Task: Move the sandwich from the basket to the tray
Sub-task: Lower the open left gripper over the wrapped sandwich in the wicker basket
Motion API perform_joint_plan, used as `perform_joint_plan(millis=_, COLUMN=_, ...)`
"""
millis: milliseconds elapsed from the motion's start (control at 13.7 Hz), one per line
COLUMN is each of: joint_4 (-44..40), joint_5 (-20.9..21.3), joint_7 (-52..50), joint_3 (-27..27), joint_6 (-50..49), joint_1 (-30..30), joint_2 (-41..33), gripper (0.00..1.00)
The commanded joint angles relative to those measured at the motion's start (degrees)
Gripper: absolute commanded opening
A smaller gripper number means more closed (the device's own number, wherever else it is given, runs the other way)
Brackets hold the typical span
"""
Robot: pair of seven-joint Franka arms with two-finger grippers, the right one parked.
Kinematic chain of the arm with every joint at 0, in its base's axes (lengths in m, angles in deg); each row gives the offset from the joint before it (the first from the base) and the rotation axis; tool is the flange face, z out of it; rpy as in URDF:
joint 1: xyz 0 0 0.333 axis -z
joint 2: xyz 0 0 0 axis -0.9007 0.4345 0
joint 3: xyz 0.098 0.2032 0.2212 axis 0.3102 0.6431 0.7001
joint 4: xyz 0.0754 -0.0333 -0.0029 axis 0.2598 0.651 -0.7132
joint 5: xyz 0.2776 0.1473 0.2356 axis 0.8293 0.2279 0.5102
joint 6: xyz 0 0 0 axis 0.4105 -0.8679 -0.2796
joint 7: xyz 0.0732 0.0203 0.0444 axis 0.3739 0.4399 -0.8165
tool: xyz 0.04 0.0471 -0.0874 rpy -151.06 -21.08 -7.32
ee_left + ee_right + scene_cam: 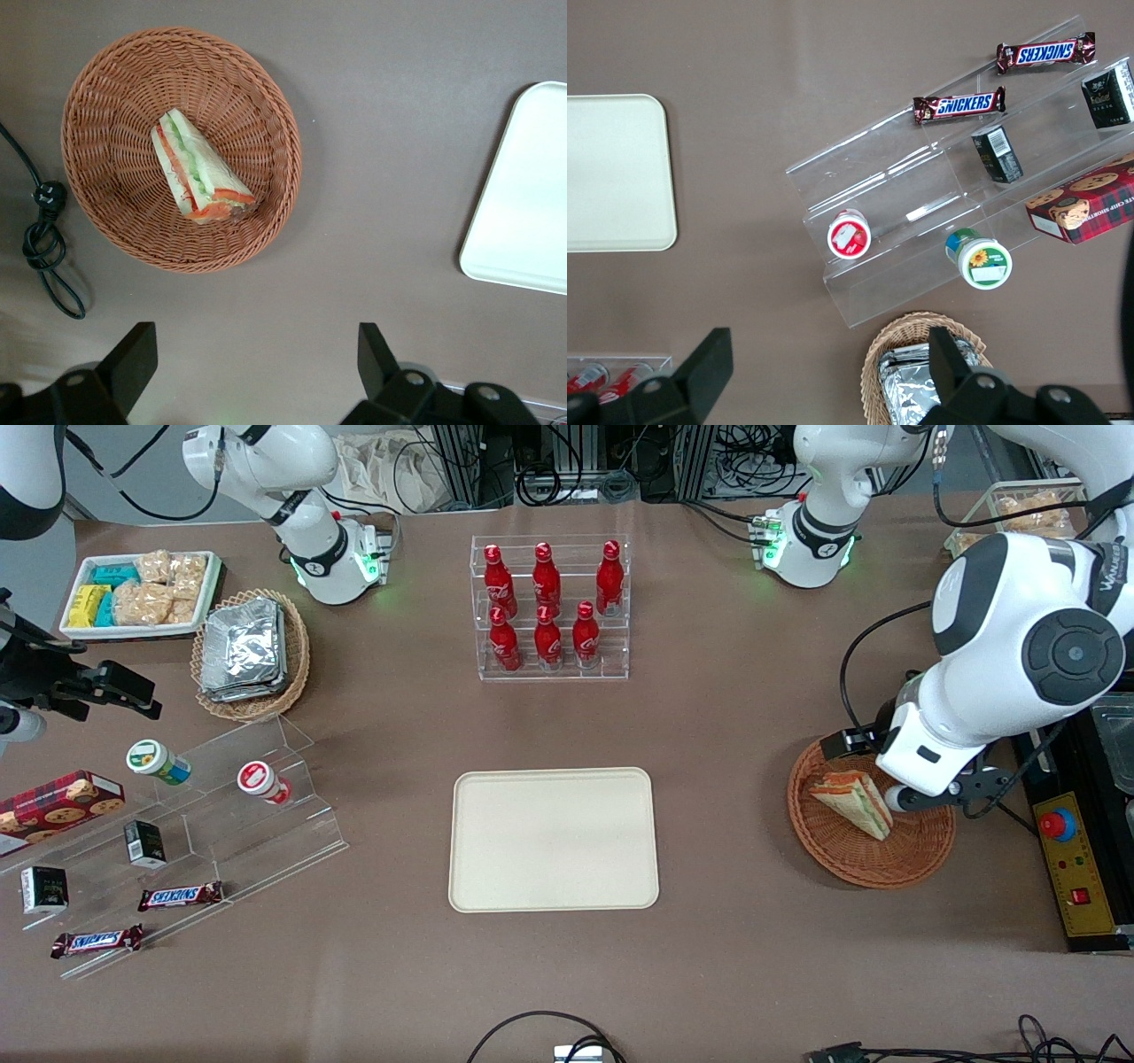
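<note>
Brown matte tabletop [726, 717], cables along its edges. Item 1: tray [554, 840], cream-beige, rectangular with rounded corners, flat near the table's middle, nothing on it; two corners also show in the left wrist view [523, 195]. Item 2: basket [873, 855], round, reddish-brown wicker, toward the working arm's end of the table, at 3 o'clock from the tray and well apart from it. Item 3: sandwich [855, 802], triangular wedge, pale bread with green and orange-red layers, lying on its side inside the basket; in the left wrist view [199, 168] it sits near the basket's [106, 106] centre. Item 4: left gripper [252, 367], above the basket, not touching the sandwich; jaws spread wide, nothing between them, bare table showing in the gap. Item 5: clear rack of red bottles [549, 607], at 12 o'clock from the tray. Item 6: tan wicker basket of foil packets [251, 654], toward the parked arm's end. Item 7: white tray of snack packets [142, 593], just beside the foil basket. Item 8: clear stepped stand [190, 841] with cups, small boxes and chocolate bars, at 9 o'clock from the tray.
</note>
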State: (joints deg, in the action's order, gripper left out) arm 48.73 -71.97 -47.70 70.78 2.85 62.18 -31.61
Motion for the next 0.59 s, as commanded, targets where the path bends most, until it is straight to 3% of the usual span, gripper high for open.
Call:
perform_joint_plan(millis=0, joint_4=-1.9, joint_5=0.9, joint_7=-1.1, joint_3=-0.6, joint_6=-1.5, joint_1=-0.4, joint_2=0.9, gripper=1.00)
perform_joint_plan(millis=512, joint_4=-3.1, joint_5=1.3, joint_7=-2.5, joint_3=-0.4, joint_6=-1.0, joint_1=-0.7, joint_2=3.2, gripper=1.00)
